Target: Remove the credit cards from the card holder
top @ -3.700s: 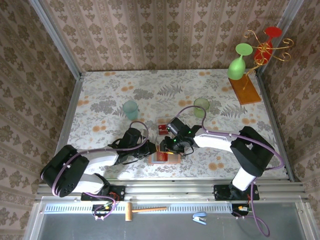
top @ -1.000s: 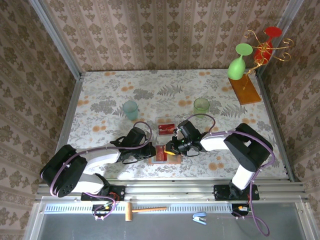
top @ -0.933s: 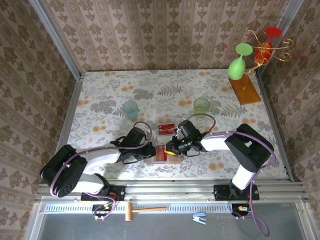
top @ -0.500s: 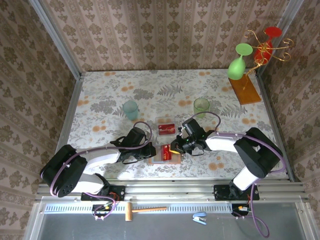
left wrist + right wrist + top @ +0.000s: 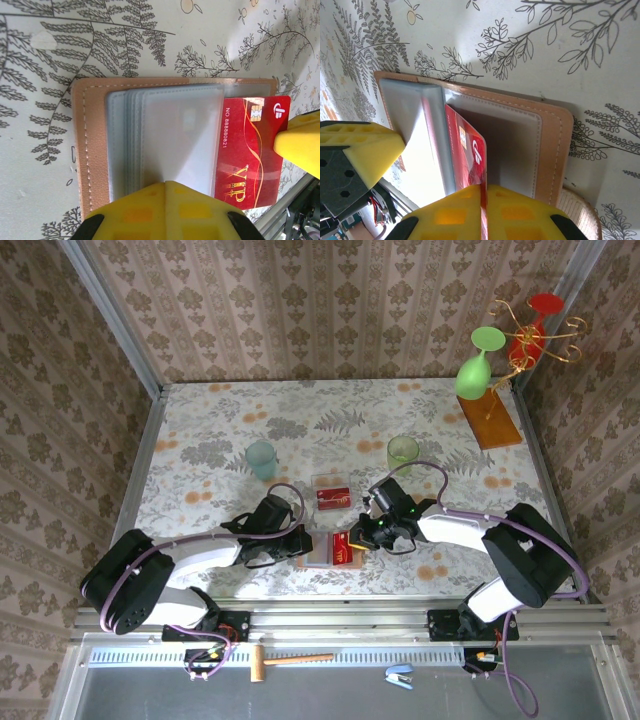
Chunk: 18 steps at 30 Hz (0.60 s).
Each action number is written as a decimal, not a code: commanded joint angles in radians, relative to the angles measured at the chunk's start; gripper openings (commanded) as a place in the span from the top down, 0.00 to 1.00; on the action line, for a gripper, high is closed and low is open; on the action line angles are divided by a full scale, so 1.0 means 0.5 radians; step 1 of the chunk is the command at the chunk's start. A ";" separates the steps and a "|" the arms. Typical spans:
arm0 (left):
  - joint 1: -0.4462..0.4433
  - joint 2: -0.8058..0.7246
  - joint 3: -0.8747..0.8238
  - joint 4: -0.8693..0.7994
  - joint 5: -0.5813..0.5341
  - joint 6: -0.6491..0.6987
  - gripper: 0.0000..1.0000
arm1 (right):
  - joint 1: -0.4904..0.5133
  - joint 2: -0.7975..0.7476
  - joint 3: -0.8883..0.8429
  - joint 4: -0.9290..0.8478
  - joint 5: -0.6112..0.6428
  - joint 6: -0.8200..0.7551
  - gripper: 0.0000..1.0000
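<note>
a robot lab booth dressed like a home: wallpapered walls (image 5: 330, 300), aluminium frame rails (image 5: 340, 618), a floral-print table (image 5: 200, 430)

A red card (image 5: 248, 150) protrudes from the open tan card holder (image 5: 81, 150).

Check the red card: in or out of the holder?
Partly out: red card tucked under holder's clear sleeve, right tool pinching its free end.

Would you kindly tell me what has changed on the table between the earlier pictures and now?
The right pincer, shut on a red credit card, has moved to the right, drawing the card partway out of the clear sleeve of the card holder. The left pincer stays shut, resting on the holder, and the clear box has not moved.
</note>
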 commanded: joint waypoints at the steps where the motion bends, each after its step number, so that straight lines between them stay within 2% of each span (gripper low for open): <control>1: -0.004 0.033 -0.028 -0.051 -0.041 0.019 0.93 | -0.007 -0.041 0.032 -0.058 0.039 -0.001 0.91; 6: -0.002 0.038 -0.031 -0.041 -0.039 0.014 0.93 | 0.018 -0.029 0.023 0.047 -0.025 0.080 0.90; 18: -0.002 0.036 -0.031 -0.028 -0.035 0.012 0.93 | 0.100 -0.080 0.053 -0.025 -0.055 0.179 0.85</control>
